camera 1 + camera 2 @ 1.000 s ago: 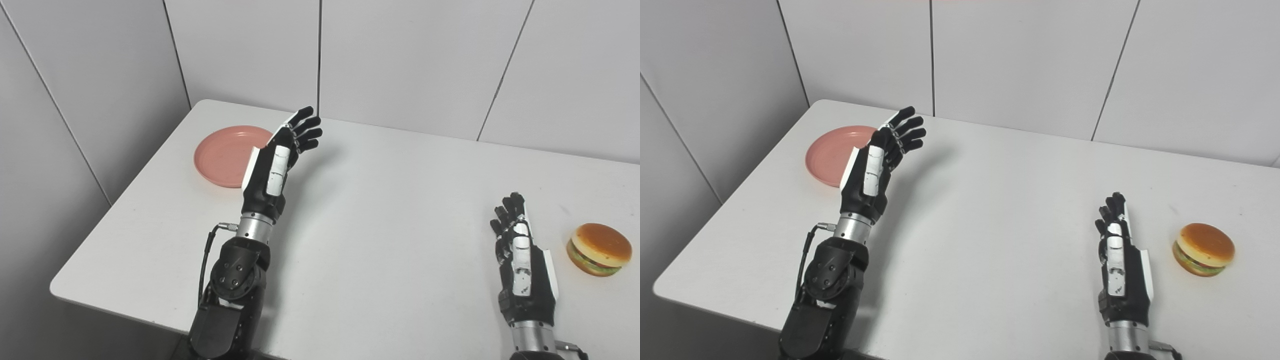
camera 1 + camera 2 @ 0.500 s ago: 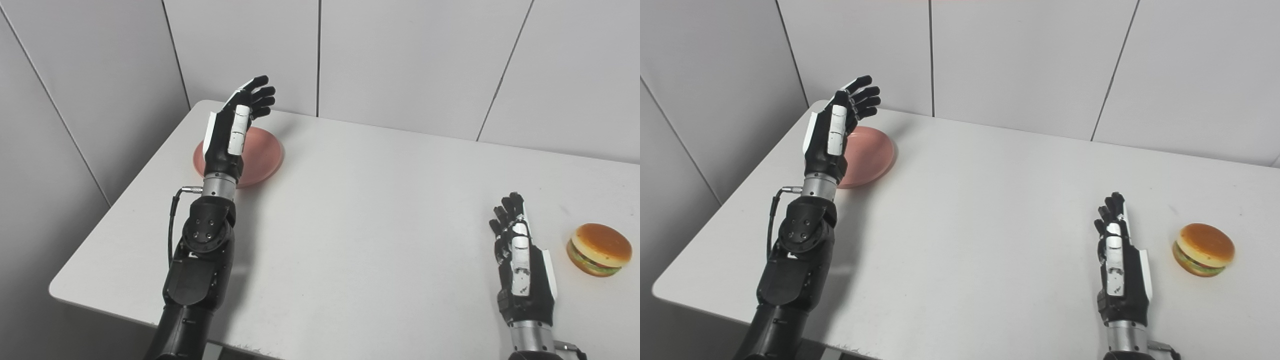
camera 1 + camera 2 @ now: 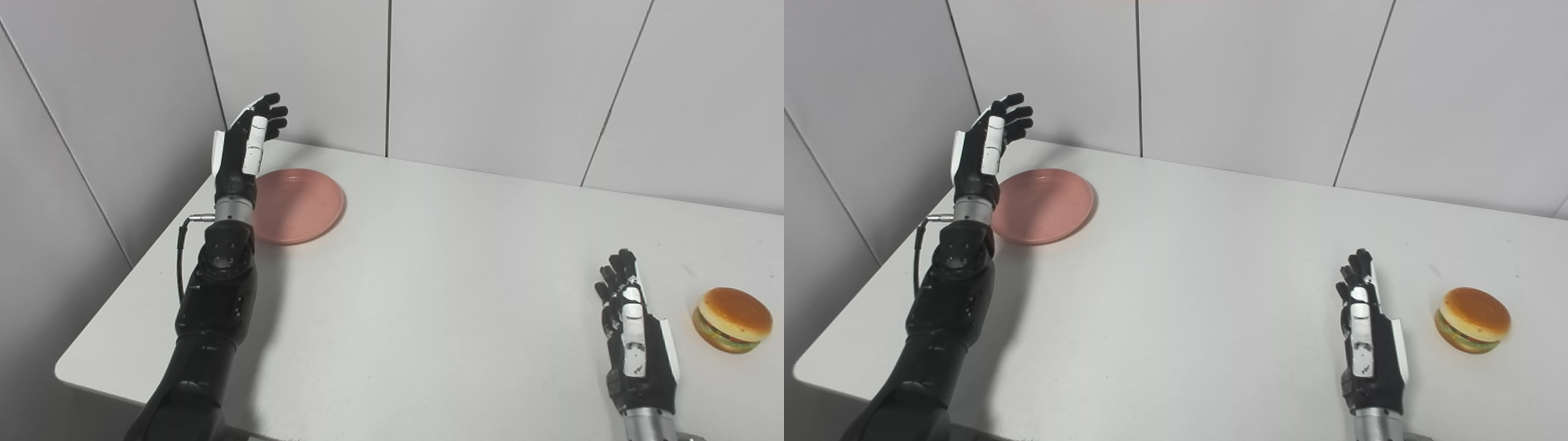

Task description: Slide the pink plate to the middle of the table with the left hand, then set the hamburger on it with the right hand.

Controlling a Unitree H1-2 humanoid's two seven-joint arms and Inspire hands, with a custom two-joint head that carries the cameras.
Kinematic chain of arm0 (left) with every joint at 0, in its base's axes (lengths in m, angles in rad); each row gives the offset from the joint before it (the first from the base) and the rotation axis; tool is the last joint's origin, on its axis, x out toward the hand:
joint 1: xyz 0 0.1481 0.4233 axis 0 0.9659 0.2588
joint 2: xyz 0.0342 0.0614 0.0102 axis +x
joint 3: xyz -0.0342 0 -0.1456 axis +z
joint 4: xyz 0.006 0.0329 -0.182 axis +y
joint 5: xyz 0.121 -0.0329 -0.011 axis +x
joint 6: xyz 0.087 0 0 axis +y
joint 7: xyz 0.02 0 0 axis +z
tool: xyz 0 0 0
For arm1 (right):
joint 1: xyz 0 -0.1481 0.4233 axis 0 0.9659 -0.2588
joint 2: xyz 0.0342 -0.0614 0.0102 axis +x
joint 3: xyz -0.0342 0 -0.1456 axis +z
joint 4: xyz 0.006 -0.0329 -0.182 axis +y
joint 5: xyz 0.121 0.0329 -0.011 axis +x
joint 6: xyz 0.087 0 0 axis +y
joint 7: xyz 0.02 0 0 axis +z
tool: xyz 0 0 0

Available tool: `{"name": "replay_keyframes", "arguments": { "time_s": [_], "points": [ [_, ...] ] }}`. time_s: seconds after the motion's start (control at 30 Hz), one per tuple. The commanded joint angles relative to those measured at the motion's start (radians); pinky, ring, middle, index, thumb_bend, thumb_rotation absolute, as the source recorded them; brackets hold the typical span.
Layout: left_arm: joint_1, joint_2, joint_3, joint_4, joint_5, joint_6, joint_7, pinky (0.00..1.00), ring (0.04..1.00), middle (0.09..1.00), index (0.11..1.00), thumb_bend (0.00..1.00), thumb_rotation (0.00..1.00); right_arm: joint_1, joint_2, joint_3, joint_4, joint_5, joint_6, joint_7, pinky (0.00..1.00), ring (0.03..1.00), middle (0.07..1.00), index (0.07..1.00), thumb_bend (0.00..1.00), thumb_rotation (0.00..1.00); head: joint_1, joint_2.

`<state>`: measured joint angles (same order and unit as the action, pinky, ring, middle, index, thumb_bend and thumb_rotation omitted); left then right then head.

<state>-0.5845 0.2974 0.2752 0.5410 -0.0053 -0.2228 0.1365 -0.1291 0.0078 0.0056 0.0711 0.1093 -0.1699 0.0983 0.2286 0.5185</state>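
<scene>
My left hand (image 3: 245, 153), open and empty, has swung to the plate's (image 3: 300, 205) outer side near the table's (image 3: 429, 294) far-left corner, ready to push; right hand (image 3: 637, 343) waits open beside the hamburger (image 3: 732, 311).

Pink plate (image 3: 298, 205), white table (image 3: 429, 294)

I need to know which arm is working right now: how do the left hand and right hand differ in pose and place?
The left hand is raised above the table's far left corner, just left of the pink plate; the right hand sits low at the near right, beside the hamburger. The left arm reaches far out; the right stays near. Both hands are open, fingers apart, holding nothing.
</scene>
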Motion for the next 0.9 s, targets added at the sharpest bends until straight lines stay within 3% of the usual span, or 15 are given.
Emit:
{"name": "replay_keyframes", "arguments": {
  "time_s": [0.0,0.2,0.23,0.37,0.67,0.87],
  "points": [
    [-0.077,0.041,0.009,0.031,-0.015,-0.065,0.021,0.74,0.734,0.732,0.736,0.88,1.0,0.042,0.019,0.009,0.031,0.006,-0.024,0.001,1.0,1.0,1.0,1.0,0.6,0.98,0.0,0.001],
    [-0.142,0.072,0.014,0.226,-0.031,-0.143,0.02,0.75,0.748,0.737,0.738,0.9,1.0,0.042,0.016,0.007,0.04,0.011,-0.036,0.006,1.0,1.0,1.0,1.0,0.61,0.99,0.006,-0.001],
    [-0.151,0.076,0.015,0.256,-0.034,-0.157,0.019,0.77,0.751,0.746,0.739,0.86,1.0,0.041,0.015,0.007,0.041,0.01,-0.038,0.006,1.0,1.0,1.0,1.0,0.6,1.0,0.006,-0.001],
    [-0.19,0.096,0.017,0.394,-0.051,-0.204,0.015,0.8,0.745,0.746,0.732,0.85,1.0,0.043,0.016,0.009,0.034,0.011,-0.027,0.008,1.0,1.0,1.0,1.0,0.59,1.0,0.005,-0.004],
    [-0.241,0.142,0.003,0.58,-0.075,-0.22,-0.008,0.92,0.812,0.786,0.779,0.88,1.0,0.04,0.017,0.008,0.047,0.013,-0.038,0.008,1.0,1.0,1.0,1.0,0.6,0.99,0.006,-0.008],
    [-0.254,0.166,-0.018,0.646,-0.089,-0.229,-0.024,0.95,0.838,0.803,0.788,0.91,1.0,0.04,0.019,0.008,0.043,0.016,-0.031,0.007,1.0,1.0,1.0,1.0,0.6,0.99,0.006,-0.008]
  ]
}}
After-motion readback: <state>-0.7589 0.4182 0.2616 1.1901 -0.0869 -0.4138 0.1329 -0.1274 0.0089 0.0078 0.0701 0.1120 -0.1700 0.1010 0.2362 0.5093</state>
